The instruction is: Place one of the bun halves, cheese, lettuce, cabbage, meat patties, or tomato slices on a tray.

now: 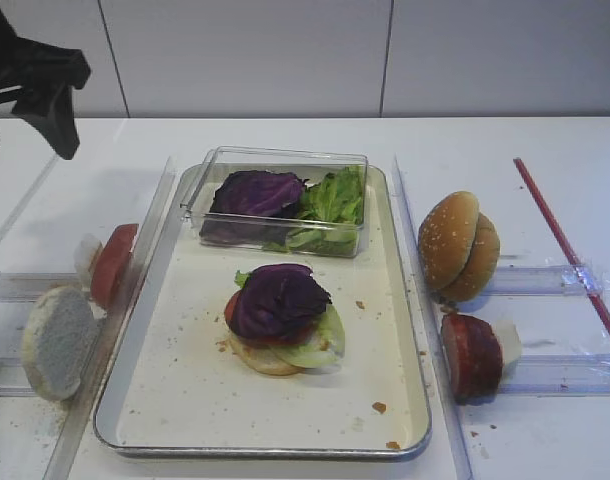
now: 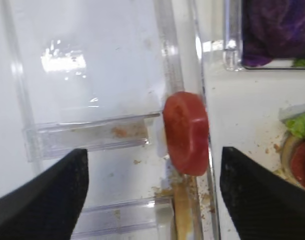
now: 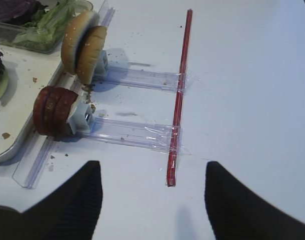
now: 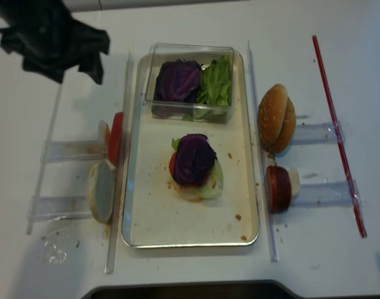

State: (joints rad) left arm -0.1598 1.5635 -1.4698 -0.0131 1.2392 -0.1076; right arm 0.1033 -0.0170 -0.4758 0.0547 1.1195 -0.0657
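Note:
The silver tray [image 1: 410, 400] holds a stack: a purple cabbage [image 1: 278, 298] leaf on top, over a tomato slice, lettuce [image 1: 323, 340] and a pale bun half [image 1: 257, 360]. Left of the tray a red tomato slice [image 2: 186, 132] stands on edge beside a pale bun half [image 1: 57, 340]. Right of the tray stand sesame bun halves [image 1: 457, 245] and dark meat patties [image 1: 472, 355]. My left gripper [image 2: 152, 195] hangs open above the table with the upright tomato slice just ahead, nothing between its fingers. My right gripper [image 3: 150, 200] is open over bare table, right of the patties.
A clear plastic box [image 1: 275, 160] with cabbage and lettuce sits at the tray's far end. Clear plastic rails [image 1: 540, 280] flank both sides. A red strip [image 3: 178, 95] is taped across the right rails. Crumbs dot the tray floor.

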